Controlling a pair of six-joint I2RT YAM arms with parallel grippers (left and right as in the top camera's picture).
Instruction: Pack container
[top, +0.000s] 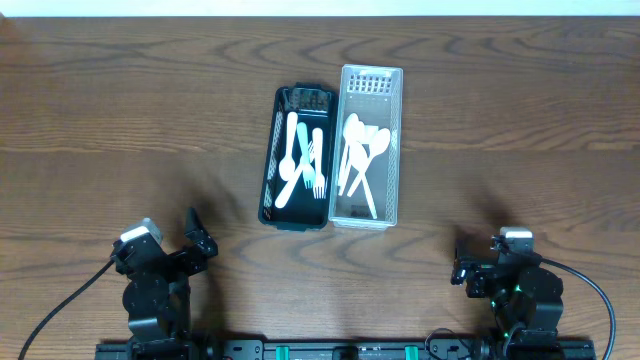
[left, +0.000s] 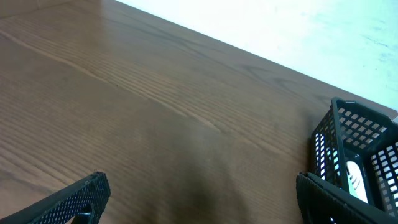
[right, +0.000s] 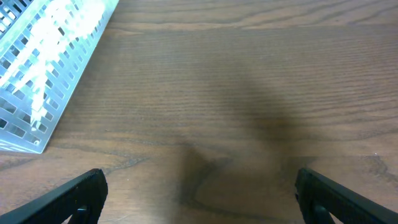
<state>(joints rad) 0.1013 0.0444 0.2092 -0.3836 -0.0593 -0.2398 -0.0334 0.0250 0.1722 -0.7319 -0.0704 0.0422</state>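
Observation:
A black mesh container (top: 270, 165) stands at the table's middle, with white forks and spoons (top: 300, 155) lying in it. Touching its right side is a clear slotted container (top: 397, 150) holding several white spoons (top: 358, 150). My left gripper (top: 200, 232) rests open near the front left, well short of the black container. In its wrist view the left gripper (left: 200, 180) has only bare wood between its fingers, and the black container (left: 357, 134) shows at the right edge. My right gripper (top: 460, 262) is open at the front right. Its wrist view shows the right gripper (right: 199, 177) empty, the clear container (right: 43, 68) at upper left.
The brown wooden table (top: 120, 110) spreads wide on both sides of the two containers. Its far edge (left: 261, 56) meets a pale floor. Cables run from both grippers to the front edge.

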